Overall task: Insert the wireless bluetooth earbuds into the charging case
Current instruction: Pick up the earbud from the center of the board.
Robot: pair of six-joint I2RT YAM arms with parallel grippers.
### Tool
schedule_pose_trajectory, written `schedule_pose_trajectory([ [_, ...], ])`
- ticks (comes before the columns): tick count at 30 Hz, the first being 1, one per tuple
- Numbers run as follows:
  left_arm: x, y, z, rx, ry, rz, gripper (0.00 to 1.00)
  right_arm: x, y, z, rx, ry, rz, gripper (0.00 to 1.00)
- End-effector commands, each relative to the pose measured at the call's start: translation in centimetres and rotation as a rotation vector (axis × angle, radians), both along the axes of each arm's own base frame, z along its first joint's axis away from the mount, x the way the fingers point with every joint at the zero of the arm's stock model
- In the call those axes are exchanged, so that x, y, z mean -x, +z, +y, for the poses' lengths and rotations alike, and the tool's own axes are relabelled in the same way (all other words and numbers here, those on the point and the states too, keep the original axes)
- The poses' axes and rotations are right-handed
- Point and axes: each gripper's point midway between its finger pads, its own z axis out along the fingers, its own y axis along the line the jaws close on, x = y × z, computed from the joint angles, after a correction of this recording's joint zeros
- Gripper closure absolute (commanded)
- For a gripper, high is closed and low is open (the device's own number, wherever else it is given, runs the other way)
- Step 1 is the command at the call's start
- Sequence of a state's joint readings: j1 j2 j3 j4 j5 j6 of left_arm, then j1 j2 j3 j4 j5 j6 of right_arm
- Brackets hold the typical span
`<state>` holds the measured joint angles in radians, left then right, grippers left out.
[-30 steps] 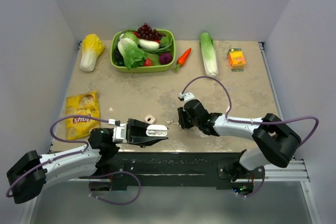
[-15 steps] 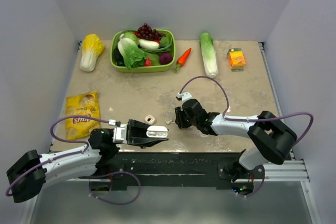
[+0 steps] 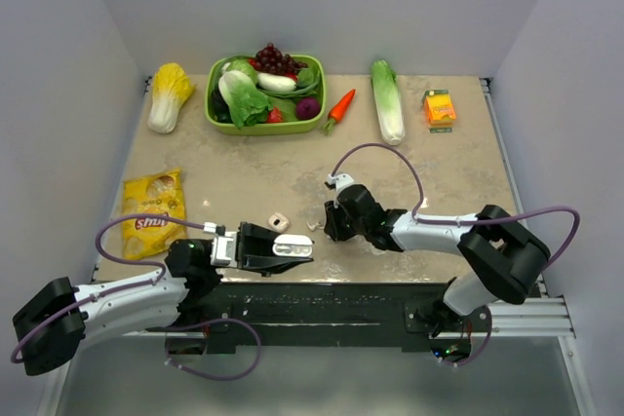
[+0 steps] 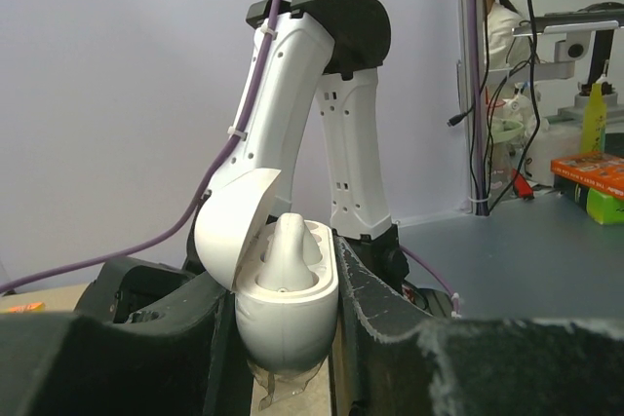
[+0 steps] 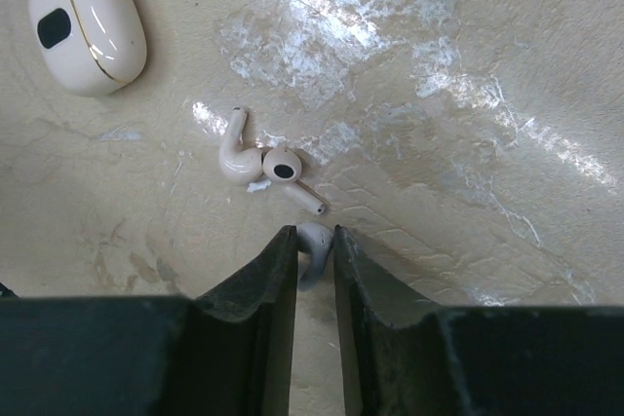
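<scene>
My left gripper [image 4: 288,311] is shut on the white charging case [image 4: 288,323], held upright above the table's near edge with its lid [image 4: 232,223] swung open. One earbud [image 4: 288,248] stands in the case. From above, the case [image 3: 291,248] lies between the left fingers. My right gripper [image 5: 314,244] is down at the table, its jaws closed on a pale-grey earbud [image 5: 314,239] at their very tips. Two more white earbuds [image 5: 240,159] [image 5: 285,167] lie touching each other just beyond the fingertips.
A second small white case [image 5: 88,24], closed, lies on the table past the loose earbuds, also visible from above [image 3: 279,222]. A chips bag [image 3: 153,211] is at left. A green vegetable basket [image 3: 265,128], cabbage [image 3: 169,94], carrot [image 3: 339,107], lettuce [image 3: 388,99] and orange carton [image 3: 440,108] line the back.
My right gripper has slid a little to the left along the table and its jaws have narrowed onto an earbud. The left arm and the case have stayed put.
</scene>
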<state>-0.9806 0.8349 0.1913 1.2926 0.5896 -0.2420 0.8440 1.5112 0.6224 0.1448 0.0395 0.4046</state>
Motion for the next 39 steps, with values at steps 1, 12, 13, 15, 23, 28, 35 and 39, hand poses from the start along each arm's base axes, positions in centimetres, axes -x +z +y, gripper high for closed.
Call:
schedule_pose_trajectory([
  [1, 0.5, 1.9, 0.9, 0.097, 0.021, -0.078, 1.00, 0.5, -0.3, -0.7, 0.011, -0.005, 0.010, 0.80],
  [12, 0.1, 2.0, 1.0, 0.105, 0.040, -0.066, 1.00, -0.1, 7.7, -1.8, -0.099, -0.072, -0.133, 1.00],
  [13, 0.0, 2.1, 1.0, 0.108, 0.045, -0.066, 1.00, 0.0, 8.9, -2.1, -0.107, -0.070, -0.153, 1.00],
  [15, -0.1, 2.1, 1.0, 0.109, 0.052, -0.063, 1.00, 0.6, 12.7, -2.9, -0.147, -0.048, -0.218, 1.00],
  [23, -1.4, 2.8, 1.0, 0.154, 0.103, -0.031, 1.00, 6.4, 25.9, -4.6, -0.386, 0.205, -0.472, 1.00],
  [28, -2.1, 3.6, 0.0, 0.145, 0.115, -0.043, 1.00, 11.3, 30.9, -5.3, -0.497, 0.417, -0.569, 1.00],
  [35, -2.2, 5.1, -1.2, 0.111, 0.056, -0.070, 1.00, 17.6, 34.8, -5.5, -0.632, 0.732, -0.650, 1.00],
  [39, -1.5, 5.3, -1.2, 0.090, -0.059, -0.077, 1.00, 19.4, 35.2, -5.2, -0.682, 0.836, -0.637, 1.00],
])
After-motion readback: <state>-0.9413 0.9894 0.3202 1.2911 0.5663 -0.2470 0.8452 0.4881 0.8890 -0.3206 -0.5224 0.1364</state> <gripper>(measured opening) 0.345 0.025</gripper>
